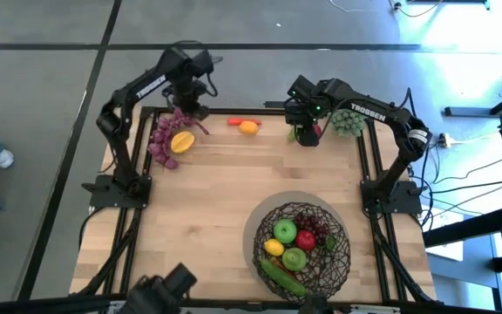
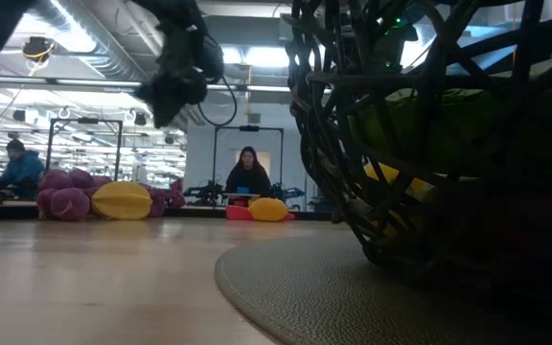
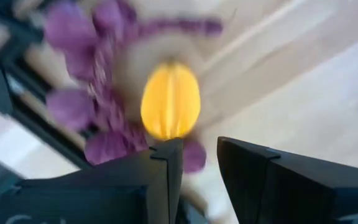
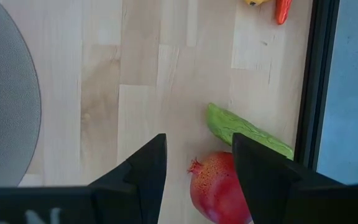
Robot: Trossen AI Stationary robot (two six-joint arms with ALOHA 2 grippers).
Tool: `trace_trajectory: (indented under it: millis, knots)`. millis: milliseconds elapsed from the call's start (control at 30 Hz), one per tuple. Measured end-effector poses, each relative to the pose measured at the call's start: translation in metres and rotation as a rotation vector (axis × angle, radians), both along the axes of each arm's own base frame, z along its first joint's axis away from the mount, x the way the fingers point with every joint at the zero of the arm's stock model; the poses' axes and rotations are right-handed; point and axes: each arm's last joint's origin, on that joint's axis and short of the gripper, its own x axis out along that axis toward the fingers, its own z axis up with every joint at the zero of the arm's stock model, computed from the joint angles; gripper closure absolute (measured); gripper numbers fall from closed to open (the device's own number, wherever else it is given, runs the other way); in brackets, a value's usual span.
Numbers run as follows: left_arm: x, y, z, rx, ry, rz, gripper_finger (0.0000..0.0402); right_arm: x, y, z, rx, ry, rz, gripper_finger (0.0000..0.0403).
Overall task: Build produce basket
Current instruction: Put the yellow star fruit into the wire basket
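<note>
Basket sits on a round grey mat at the near edge of the table, toward my right side. Inside it I see a green apple, a red apple, a lemon, a second green apple, a cucumber and dark red grapes.

My left gripper hangs over the far left corner of the table, above the purple grapes and a yellow fruit that lies against them. In its wrist view the two fingers stand a little apart with nothing between them, and the yellow fruit shows just past their tips, ringed by the purple grapes.

My right gripper is at the far edge, right of centre, over a red pomegranate and a green pod that lie just beside each other near the table's dark frame. Its fingers are parted and hold nothing; the pomegranate shows partly between them. Green grapes rest near that arm at the far right corner.

Between my two grippers, along the far edge, lie a small orange fruit and a red chili, touching.
</note>
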Motion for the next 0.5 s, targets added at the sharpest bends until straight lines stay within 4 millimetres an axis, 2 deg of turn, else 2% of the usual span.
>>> trace_trajectory:
  millis: [100,200,500]
  knots:
    - [-0.005,-0.019,-0.015,-0.041,0.056,-0.014,0.0311,0.000,0.000,0.000,0.000,0.000,0.000,0.0226]
    - [-0.006,-0.029,-0.032,-0.036,0.082,-0.032,0.0311,0.000,0.000,0.000,-0.001,0.000,0.003,0.0226]
    - [-0.004,-0.031,-0.081,0.021,0.105,-0.057,0.0311,0.000,0.000,0.000,-0.001,0.001,0.004,0.0226]
